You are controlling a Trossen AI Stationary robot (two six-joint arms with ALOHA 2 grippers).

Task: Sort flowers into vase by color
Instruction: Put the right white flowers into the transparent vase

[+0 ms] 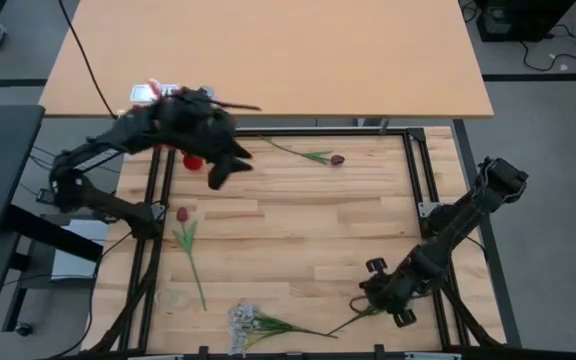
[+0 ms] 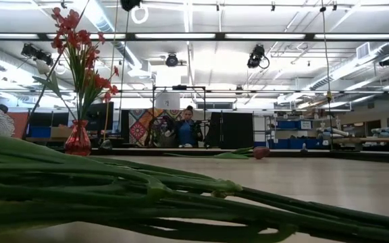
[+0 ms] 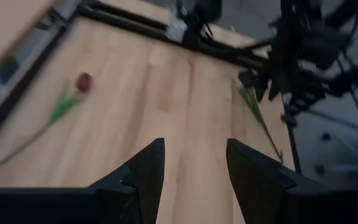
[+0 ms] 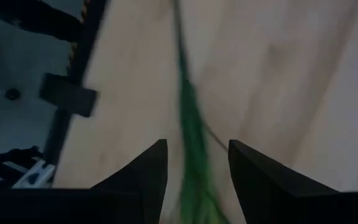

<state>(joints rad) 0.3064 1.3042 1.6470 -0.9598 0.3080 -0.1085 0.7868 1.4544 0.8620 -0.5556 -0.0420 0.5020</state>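
- Vase as my landmark: the red vase (image 2: 78,139) stands at the desk's (image 1: 298,230) far left corner, already holding red blossom stems (image 2: 80,47); from overhead I see only a scrap of red under my left arm.
- Left end effector (image 1: 224,168) hangs just right of the vase, above the desk; my left wrist view shows its fingers (image 3: 145,171) spread with nothing between them.
- One maroon tulip (image 1: 182,215) lies nearer me than the vase, bud pointing toward it, stalk running down the desk.
- White flower bunch (image 1: 243,320) lies at the near edge, well apart from the vase, stalks trailing right; they fill the low view's foreground.
- Second maroon tulip (image 1: 336,159) lies to the right of the vase along the far edge, beyond the left end effector.
- Right end effector (image 1: 376,297) sits far right of the vase, near the desk's front, fingers (image 4: 148,168) spread over a green stalk (image 4: 191,124) lying between them, not yet pinched.
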